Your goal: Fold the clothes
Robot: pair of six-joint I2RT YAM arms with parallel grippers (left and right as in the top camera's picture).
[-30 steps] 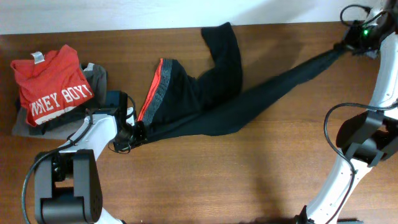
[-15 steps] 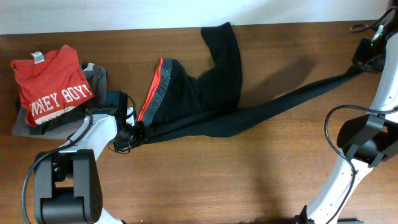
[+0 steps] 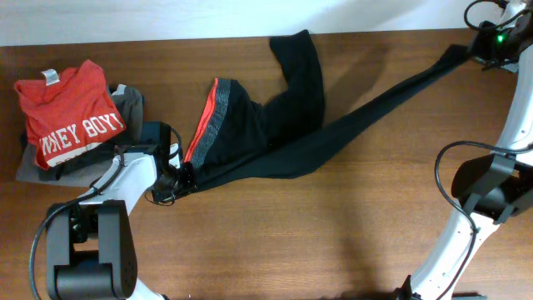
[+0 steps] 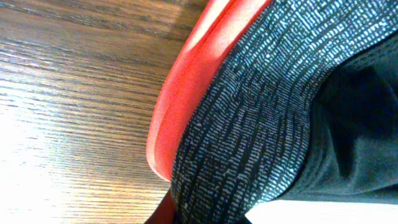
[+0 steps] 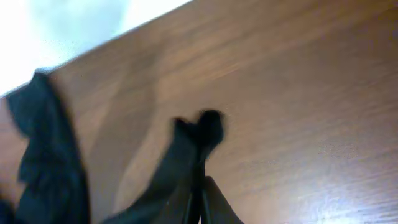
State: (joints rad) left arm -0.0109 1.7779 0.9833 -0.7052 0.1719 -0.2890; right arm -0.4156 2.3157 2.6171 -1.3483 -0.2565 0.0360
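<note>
The clothes, long black trousers (image 3: pixel 275 133), lie across the middle of the table. Their red-orange waistband with its grey stripe band (image 3: pixel 208 121) faces left. One leg (image 3: pixel 300 58) runs toward the far edge. The other leg (image 3: pixel 391 92) is stretched out to the far right corner. My left gripper (image 3: pixel 181 175) is shut on the waistband's near corner; in the left wrist view the red edge (image 4: pixel 186 93) and the grey band (image 4: pixel 249 130) fill the picture. My right gripper (image 3: pixel 473 52) is shut on the cuff (image 5: pixel 200 127) of the stretched leg, held above the wood.
A red T-shirt with white lettering (image 3: pixel 71 112) lies on a grey folded garment (image 3: pixel 132 102) at the far left. The table's far edge (image 3: pixel 166 39) meets a white wall. Bare wood (image 3: pixel 333 233) fills the near half between the two arm bases.
The right gripper has swung the held leg end from a nearer spot back toward the far right corner. The leg now runs straighter. The left gripper has not moved.
</note>
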